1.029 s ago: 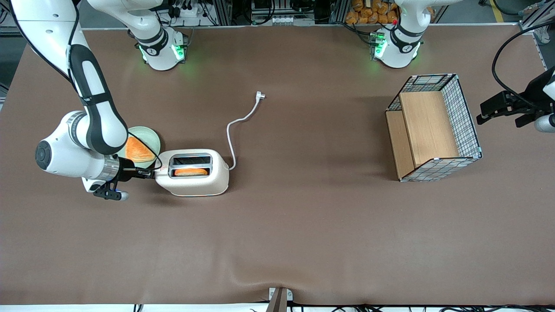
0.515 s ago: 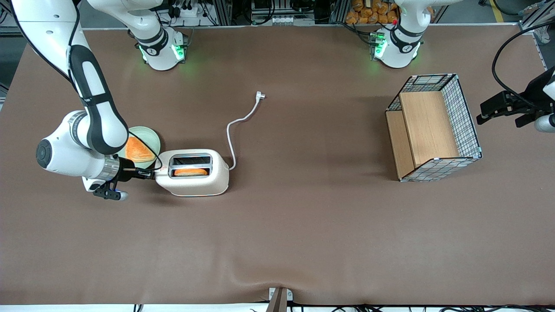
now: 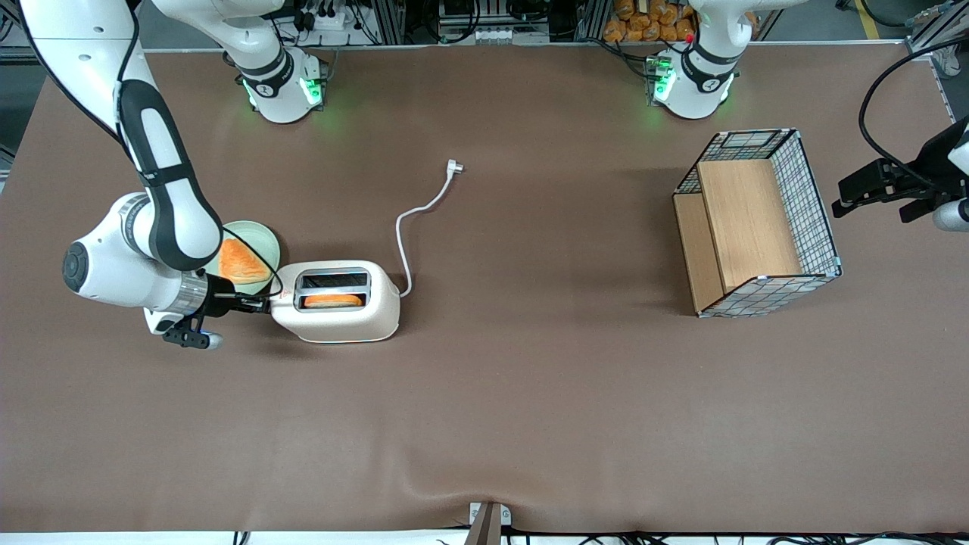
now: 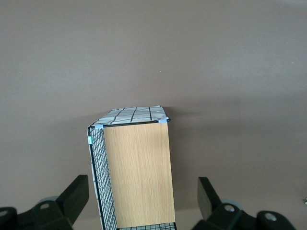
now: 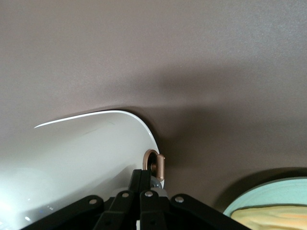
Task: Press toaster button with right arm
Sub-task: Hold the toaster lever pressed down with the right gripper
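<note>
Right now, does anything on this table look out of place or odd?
The toaster's power cord lies loose on the table, its plug connected to nothing. The wire basket lies tipped on its side. The gripper, fingers shut, sits at the toaster's narrow end.

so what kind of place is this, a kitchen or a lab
Most likely a robotics lab, not a kitchen: two white arm bases bolted to a brown-covered table, with cable racks above. The right arm's pincer, shut, sits at a toaster.

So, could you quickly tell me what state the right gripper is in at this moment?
Right gripper: closed, holding nothing, fingertips together at the toaster's narrow end, on the toaster button.
</note>
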You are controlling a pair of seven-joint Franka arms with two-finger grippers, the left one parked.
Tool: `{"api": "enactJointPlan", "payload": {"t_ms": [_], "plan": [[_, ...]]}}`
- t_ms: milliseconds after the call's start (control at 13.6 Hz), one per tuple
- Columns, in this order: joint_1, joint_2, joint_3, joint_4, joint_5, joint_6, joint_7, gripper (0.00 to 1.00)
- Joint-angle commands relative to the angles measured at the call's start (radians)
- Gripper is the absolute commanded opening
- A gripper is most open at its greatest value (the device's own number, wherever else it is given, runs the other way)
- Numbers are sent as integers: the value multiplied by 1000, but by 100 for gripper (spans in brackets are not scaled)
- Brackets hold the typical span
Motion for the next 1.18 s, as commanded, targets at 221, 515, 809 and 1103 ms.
{"api": "enactJointPlan", "payload": {"t_ms": [221,515,809,1103], "plan": [[35,63,17,-22,58,60,-40,0],[37,63,17,-21,58,58,-40,0],[37,58,17,-10,57,49,-39,0],[34,52,14,31,49,-14,-31,0]]}}
